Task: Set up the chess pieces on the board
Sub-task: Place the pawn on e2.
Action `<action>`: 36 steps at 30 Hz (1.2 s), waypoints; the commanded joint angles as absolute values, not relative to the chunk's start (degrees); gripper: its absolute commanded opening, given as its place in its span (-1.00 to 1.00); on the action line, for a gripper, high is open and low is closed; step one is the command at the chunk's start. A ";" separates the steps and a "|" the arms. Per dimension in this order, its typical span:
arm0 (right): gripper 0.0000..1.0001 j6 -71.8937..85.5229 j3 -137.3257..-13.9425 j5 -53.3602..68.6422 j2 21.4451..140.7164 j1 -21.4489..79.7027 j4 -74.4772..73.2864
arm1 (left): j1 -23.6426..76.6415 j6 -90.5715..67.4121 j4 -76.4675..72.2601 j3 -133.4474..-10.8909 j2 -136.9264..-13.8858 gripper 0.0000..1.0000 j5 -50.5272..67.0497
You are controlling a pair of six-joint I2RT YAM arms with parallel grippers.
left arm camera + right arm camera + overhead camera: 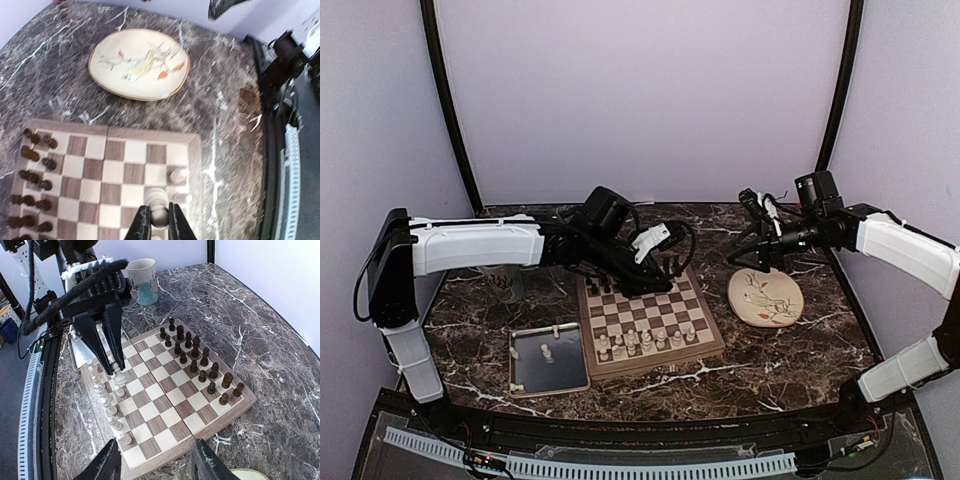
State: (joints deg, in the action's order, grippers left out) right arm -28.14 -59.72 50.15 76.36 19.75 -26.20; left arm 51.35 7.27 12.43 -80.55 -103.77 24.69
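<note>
Left gripper [159,222] was over board [115,165], jaws pinching cream piece [159,215] in air above it. Piece upright, long axis vertical, head up. Dark pieces [200,360] stood upright along far edge. Right gripper [157,465] hung near plate [760,305], right of board, jaws spread wide. Board lay flat on marble worktop [800,350], between tray [565,372] and plate.

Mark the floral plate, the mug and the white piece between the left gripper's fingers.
floral plate [139,65]: left wrist view, on the painted bird at its centre.
mug [144,282]: right wrist view, on its side wall.
white chess piece [159,216]: left wrist view, on its rounded head.
</note>
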 commanded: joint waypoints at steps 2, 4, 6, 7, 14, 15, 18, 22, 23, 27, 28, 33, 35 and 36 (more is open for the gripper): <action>-0.03 -26.56 -58.42 48.48 76.38 19.25 -22.73 | 53.21 16.74 27.13 -87.16 -105.68 -0.76 14.69; -0.03 -26.56 -58.21 48.09 76.46 19.25 -22.53 | 54.10 18.73 30.07 -89.51 -107.77 -0.76 12.45; -0.03 -26.60 -58.14 47.93 76.54 19.25 -22.50 | 55.05 20.47 33.12 -92.26 -110.31 -0.76 10.56; -0.03 -26.70 -58.10 47.84 76.55 19.18 -22.50 | 55.43 21.17 34.63 -93.75 -111.59 -0.76 9.91; -0.03 -27.46 -57.81 47.24 76.47 19.10 -22.79 | 57.26 23.11 40.46 -101.03 -118.72 -0.77 7.53; -0.03 -27.50 -57.69 47.38 76.47 19.05 -22.77 | 57.30 23.16 40.73 -101.29 -119.16 -0.78 7.40; -0.03 -27.58 -57.66 47.55 76.55 19.01 -22.76 | 57.34 23.12 41.23 -101.58 -120.05 -0.78 7.03; -0.03 -27.80 -57.63 47.96 76.96 19.03 -22.92 | 57.31 23.17 42.56 -102.03 -120.86 -0.79 6.58; -0.03 -27.85 -57.59 48.06 77.03 19.04 -22.91 | 57.31 23.18 42.85 -102.17 -121.05 -0.79 6.45; -0.03 -28.03 -57.57 48.08 77.25 19.01 -23.05 | 57.31 23.34 44.42 -102.90 -121.76 -0.79 7.60; -0.03 -28.10 -57.57 48.08 77.26 18.99 -23.09 | 57.35 23.43 44.61 -102.97 -121.93 -0.79 7.97; -0.03 -28.33 -57.49 48.10 77.28 18.99 -23.29 | 57.35 23.77 46.38 -103.83 -123.09 -0.79 9.68; -0.03 -28.34 -57.48 48.12 77.26 18.99 -23.29 | 57.39 23.96 46.78 -103.82 -123.30 -0.79 9.97; -0.03 -28.38 -57.48 48.14 77.26 18.98 -23.29 | 57.39 23.98 46.88 -103.82 -123.38 -0.79 10.18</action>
